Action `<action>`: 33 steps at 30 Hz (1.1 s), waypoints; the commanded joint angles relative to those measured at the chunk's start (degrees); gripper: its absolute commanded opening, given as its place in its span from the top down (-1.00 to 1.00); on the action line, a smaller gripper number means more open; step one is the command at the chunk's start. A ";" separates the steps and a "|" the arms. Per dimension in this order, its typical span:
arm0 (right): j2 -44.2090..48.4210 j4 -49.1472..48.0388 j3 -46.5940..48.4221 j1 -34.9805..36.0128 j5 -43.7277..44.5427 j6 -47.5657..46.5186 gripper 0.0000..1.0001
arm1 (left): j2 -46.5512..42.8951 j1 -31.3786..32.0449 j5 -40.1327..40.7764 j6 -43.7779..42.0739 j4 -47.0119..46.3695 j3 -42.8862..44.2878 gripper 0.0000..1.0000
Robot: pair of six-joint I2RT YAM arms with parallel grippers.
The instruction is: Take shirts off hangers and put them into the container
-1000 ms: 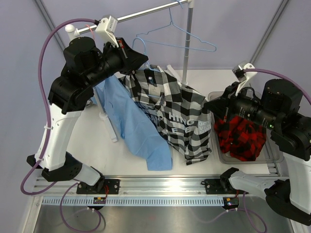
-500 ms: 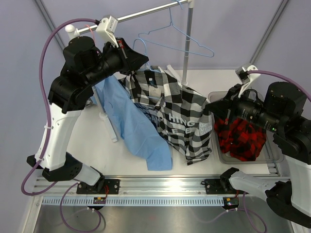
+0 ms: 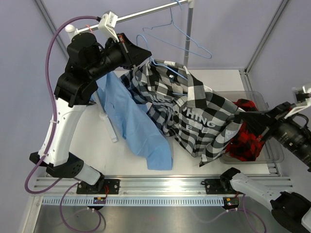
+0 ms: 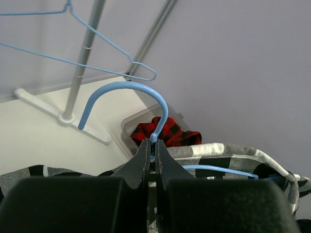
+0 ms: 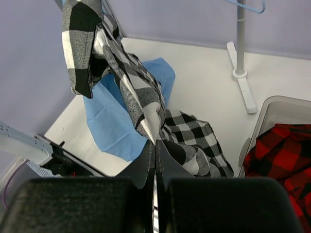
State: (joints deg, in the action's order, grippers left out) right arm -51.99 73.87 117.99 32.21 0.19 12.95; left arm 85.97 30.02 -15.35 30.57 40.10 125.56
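Note:
My left gripper [image 3: 146,57] [image 4: 152,143] is shut on the neck of a light blue hanger [image 4: 127,88], held up below the rail. The black-and-white check shirt [image 3: 194,111] [image 5: 131,87] hangs on this hanger and stretches right to my right gripper [image 3: 241,115] [image 5: 154,143], which is shut on its edge over the container's left side. The red-and-black plaid shirt [image 3: 247,138] [image 5: 282,155] lies in the clear container [image 3: 273,154] [image 5: 272,104]. The plain light blue shirt [image 3: 131,121] [image 5: 114,114] drapes to the table at the left, its hanger hidden.
An empty light blue hanger [image 3: 180,36] [image 4: 73,53] hangs on the silver rail [image 3: 146,13]. The rail's upright pole [image 3: 187,43] [image 5: 240,39] stands behind the shirts, with its white foot [image 5: 247,94] on the table. The table's front rail [image 3: 160,187] runs below.
My right gripper has shut on the check shirt and pulled it right, toward the container, stretching the cloth. The left gripper and hanger have barely moved.

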 commanded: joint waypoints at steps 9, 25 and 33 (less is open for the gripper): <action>10.92 19.83 1.10 -0.21 17.21 11.12 1.00 | 1.48 -2.60 -2.66 4.94 -7.67 6.37 1.00; 33.18 5.32 -21.84 0.75 21.61 29.14 1.00 | 1.30 -8.13 -8.01 14.86 -13.55 3.65 1.00; 19.84 -11.94 -32.65 1.46 5.54 21.07 1.00 | -0.36 -7.61 -19.70 30.07 -28.22 -3.56 1.00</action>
State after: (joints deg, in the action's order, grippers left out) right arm -24.40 69.91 87.61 33.39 9.30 38.41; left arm 87.79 24.97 -35.03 54.26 26.74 122.78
